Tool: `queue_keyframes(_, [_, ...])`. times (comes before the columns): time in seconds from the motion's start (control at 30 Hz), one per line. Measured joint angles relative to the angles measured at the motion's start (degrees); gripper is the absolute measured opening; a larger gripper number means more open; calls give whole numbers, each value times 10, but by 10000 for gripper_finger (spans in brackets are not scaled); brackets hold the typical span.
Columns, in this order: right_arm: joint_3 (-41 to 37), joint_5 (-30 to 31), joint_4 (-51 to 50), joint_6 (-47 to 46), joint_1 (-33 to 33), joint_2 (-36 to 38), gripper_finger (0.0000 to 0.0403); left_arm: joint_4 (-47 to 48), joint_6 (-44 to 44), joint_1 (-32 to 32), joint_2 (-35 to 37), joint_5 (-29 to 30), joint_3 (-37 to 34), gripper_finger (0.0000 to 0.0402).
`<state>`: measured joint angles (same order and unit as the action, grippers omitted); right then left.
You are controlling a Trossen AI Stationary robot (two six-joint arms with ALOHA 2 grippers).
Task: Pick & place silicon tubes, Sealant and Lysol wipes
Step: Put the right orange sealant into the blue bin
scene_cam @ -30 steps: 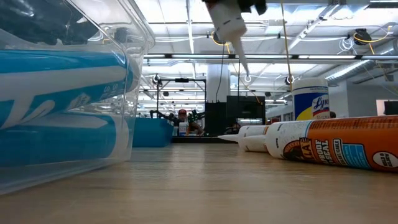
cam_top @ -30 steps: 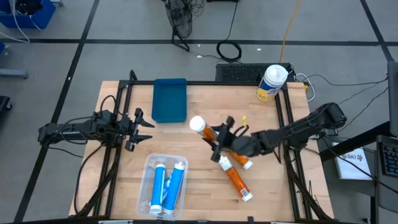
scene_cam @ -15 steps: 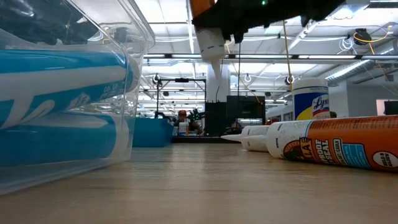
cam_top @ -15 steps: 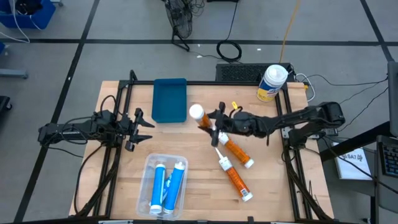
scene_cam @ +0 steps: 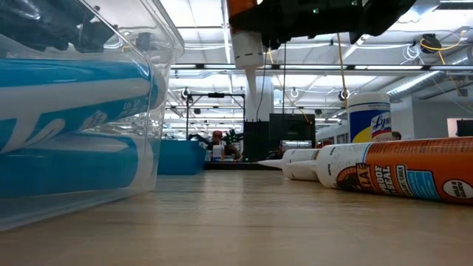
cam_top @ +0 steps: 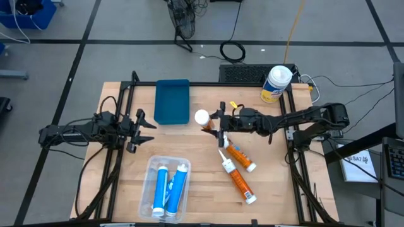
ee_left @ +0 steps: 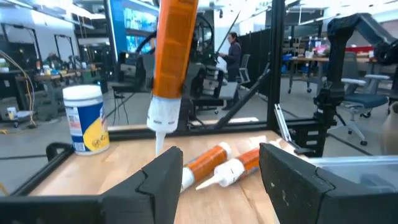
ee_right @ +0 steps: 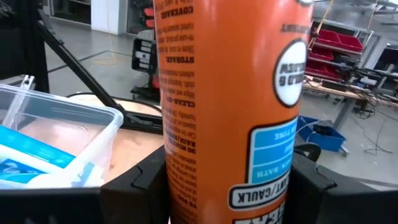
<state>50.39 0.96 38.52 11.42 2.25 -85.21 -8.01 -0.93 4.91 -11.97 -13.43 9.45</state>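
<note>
Low view, near to far: clear bin (scene_cam: 89,111) with blue tubes (scene_cam: 70,92); two orange tubes (scene_cam: 399,170) lying on the surface (scene_cam: 244,222); right gripper (cam_top: 221,123) with fingers clamped on a third orange tube (scene_cam: 247,37), nozzle down, above the centre; Lysol wipes (cam_top: 276,83) upright at the far right corner. Left gripper (cam_top: 140,123) waits, fingers apart.

A light wooden table (cam_top: 202,170) framed by black rails carries the things. A blue tray (cam_top: 172,101) lies at its far side. A clear plastic bin (cam_top: 165,187) holding blue tubes (cam_top: 170,188) sits near the front edge. Two orange sealant tubes (cam_top: 237,169) with white nozzles lie right of centre. The Lysol wipes (cam_top: 276,84) stand at the far right corner.
</note>
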Motion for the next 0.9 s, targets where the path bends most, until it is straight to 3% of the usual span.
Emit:
queue_keyframes(0.23, [0,0,-19,7,24,0,199,-32,-45,0,-6,30,0,214])
queue_keyframes(0.4, [0,-45,4,1,52,-14,199,-90,-106,0,-39,49,0,214])
queue_keyframes(0.73, [0,-57,63,-20,88,-74,198,-317,-135,4,-236,322,13,214])
queue_keyframes(0.8, [0,-57,66,-22,90,-83,198,-325,-133,11,-285,323,33,214])
queue_keyframes(0.9, [0,-57,70,-30,90,-88,198,-323,-119,20,-361,249,74,214])
